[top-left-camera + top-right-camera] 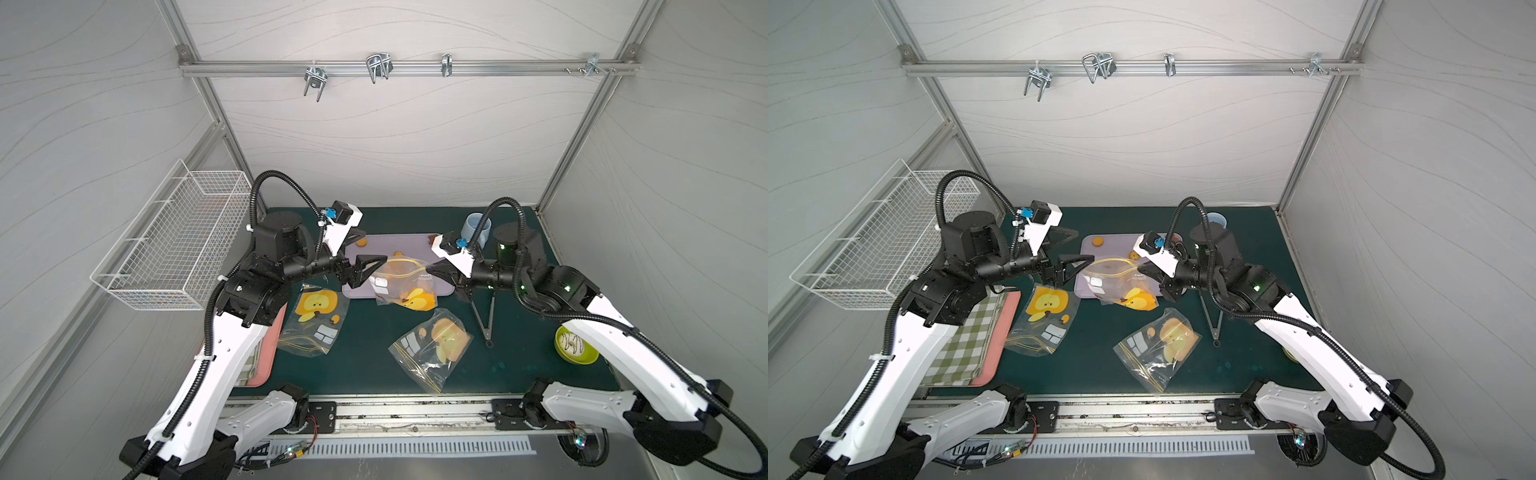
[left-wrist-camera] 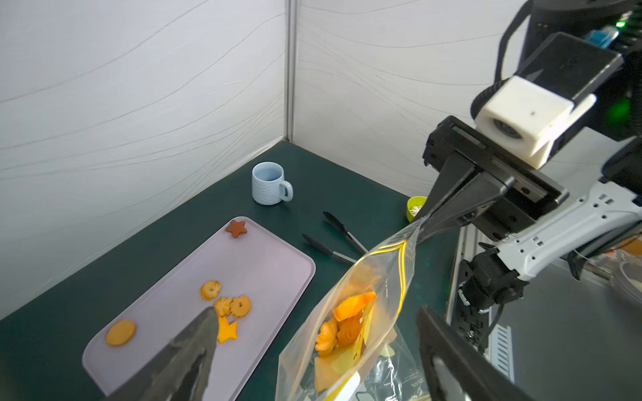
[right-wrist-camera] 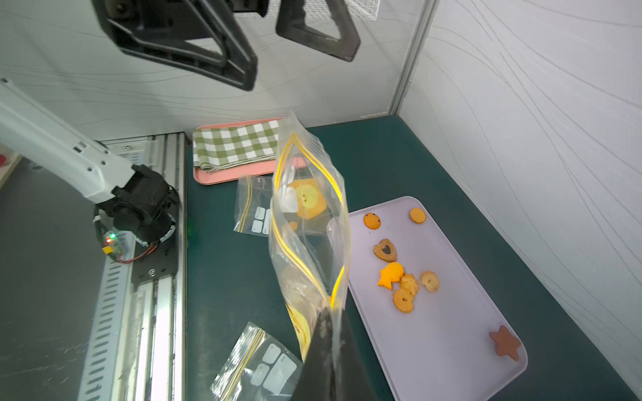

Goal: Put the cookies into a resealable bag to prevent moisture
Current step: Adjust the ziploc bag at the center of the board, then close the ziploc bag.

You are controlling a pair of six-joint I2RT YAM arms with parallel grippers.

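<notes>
We can't count cookies [image 2: 352, 305] in the bag [image 2: 389, 270]: plastic blurs them. In a top view the right arm [image 1: 1320, 349] hides most of the bowl [image 1: 1289, 354], half the mug [image 1: 1219, 217].

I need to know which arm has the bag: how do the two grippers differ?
The left gripper is open; the right gripper is shut. The right gripper pinches a corner of the bag's zip mouth and holds it up; the left gripper holds nothing. Both have black triangular fingers, facing each other across the bag.
</notes>
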